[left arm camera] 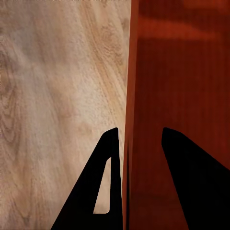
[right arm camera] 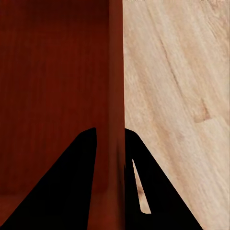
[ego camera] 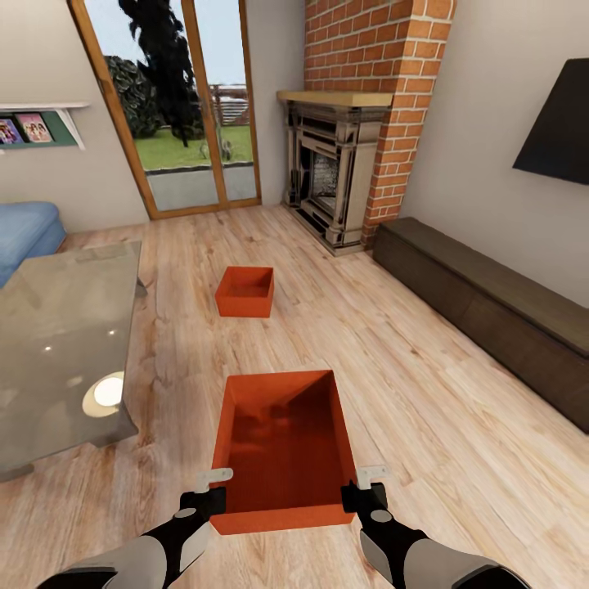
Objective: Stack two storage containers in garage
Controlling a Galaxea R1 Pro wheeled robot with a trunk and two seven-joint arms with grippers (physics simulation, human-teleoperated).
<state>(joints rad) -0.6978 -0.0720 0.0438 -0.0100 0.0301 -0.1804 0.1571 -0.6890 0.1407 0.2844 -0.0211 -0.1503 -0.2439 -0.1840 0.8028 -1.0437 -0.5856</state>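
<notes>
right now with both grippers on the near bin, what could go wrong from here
The left gripper and right gripper each pinch only a thin side wall of the near container, so it may slip or tilt when lifted. Held out front, it could clip the glass table when turning. The far container still needs a second trip.

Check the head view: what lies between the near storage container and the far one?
Only bare wood floor separates the near container from the far container, seen in the head view.
</notes>
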